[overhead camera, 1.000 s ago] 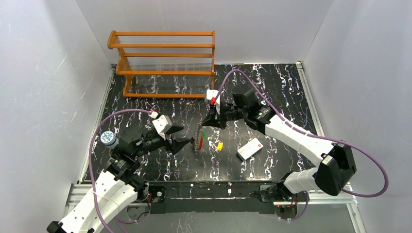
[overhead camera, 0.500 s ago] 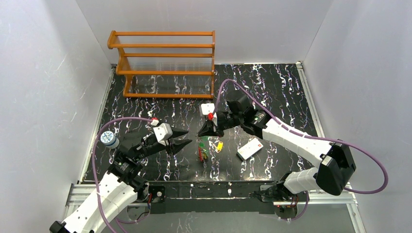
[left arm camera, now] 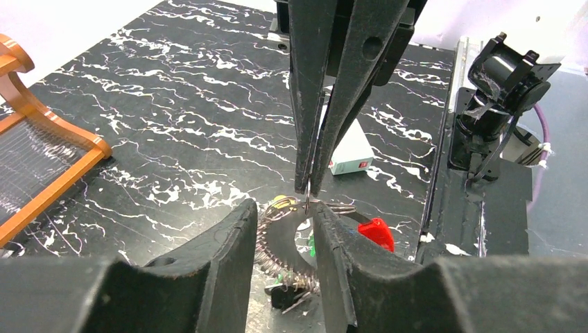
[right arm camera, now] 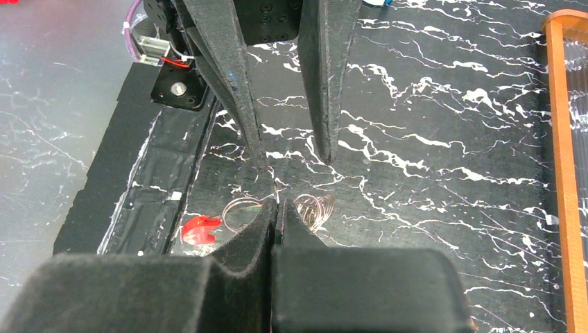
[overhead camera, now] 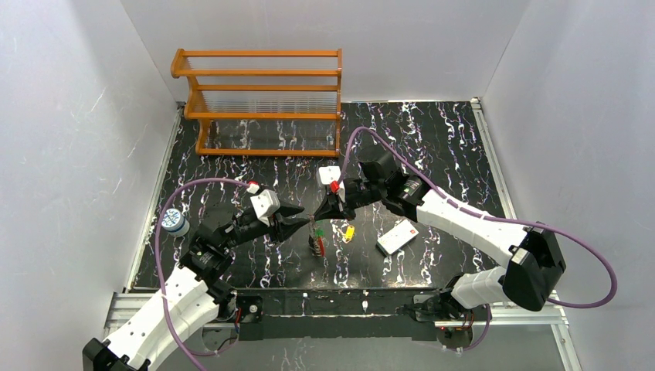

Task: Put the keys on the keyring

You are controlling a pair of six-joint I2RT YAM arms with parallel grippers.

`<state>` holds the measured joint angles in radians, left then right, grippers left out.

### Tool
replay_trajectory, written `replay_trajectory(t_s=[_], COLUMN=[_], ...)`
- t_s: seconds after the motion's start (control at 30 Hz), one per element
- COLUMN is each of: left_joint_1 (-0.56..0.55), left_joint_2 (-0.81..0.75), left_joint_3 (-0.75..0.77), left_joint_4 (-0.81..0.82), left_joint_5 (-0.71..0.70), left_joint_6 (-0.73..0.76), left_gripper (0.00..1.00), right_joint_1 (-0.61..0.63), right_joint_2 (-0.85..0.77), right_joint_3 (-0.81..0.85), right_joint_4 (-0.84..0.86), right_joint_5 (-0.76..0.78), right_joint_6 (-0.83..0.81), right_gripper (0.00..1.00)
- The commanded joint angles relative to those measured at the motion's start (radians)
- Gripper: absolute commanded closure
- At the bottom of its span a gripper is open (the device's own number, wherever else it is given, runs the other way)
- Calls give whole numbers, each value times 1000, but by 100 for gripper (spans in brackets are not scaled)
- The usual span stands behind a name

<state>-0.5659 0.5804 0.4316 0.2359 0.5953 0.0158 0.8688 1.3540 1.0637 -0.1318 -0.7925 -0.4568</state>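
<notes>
Near the worktop's (overhead camera: pixel 432 147) middle, the right claw (overhead camera: pixel 317 214) was pinched shut on the keyring (overhead camera: pixel 315 241) wire. The left claw (left arm camera: pixel 284 216), parted, straddled the ring; it should close gently to steady it. The yellow key (overhead camera: pixel 349 233) lay just beside.

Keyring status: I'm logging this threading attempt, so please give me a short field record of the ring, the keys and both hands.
keyring: thin wire ring with a coil and a red piece, hanging below the right hand
right hand: shut, pinching the keyring's wire
left hand: open, fingers either side of the coil, not gripping
yellow key: lying on the table, right of the keyring, off it
green key: beside the coil; threaded or not, cannot tell
white card: flat on the table, untouched
</notes>
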Motion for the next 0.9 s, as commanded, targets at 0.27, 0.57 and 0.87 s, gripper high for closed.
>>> replay_trajectory(t_s=[0.27,0.57,0.87], left_joint_1=[1,1,1], left_joint_2=[15,30,60], left_joint_3=[-13,-23,-33], left_joint_4=[46,45,42], left_joint_5=[50,59,13], left_joint_6=[0,-9,-60], left_gripper=[71,64,73], right_joint_1=[6,7,9], right_joint_2=[13,23,29], right_joint_3=[39,53,53], right_joint_4=[26,15,15], right_joint_5=[-35,-19,-30], right_joint_6=[33,50,53], right_gripper=[99,99,99])
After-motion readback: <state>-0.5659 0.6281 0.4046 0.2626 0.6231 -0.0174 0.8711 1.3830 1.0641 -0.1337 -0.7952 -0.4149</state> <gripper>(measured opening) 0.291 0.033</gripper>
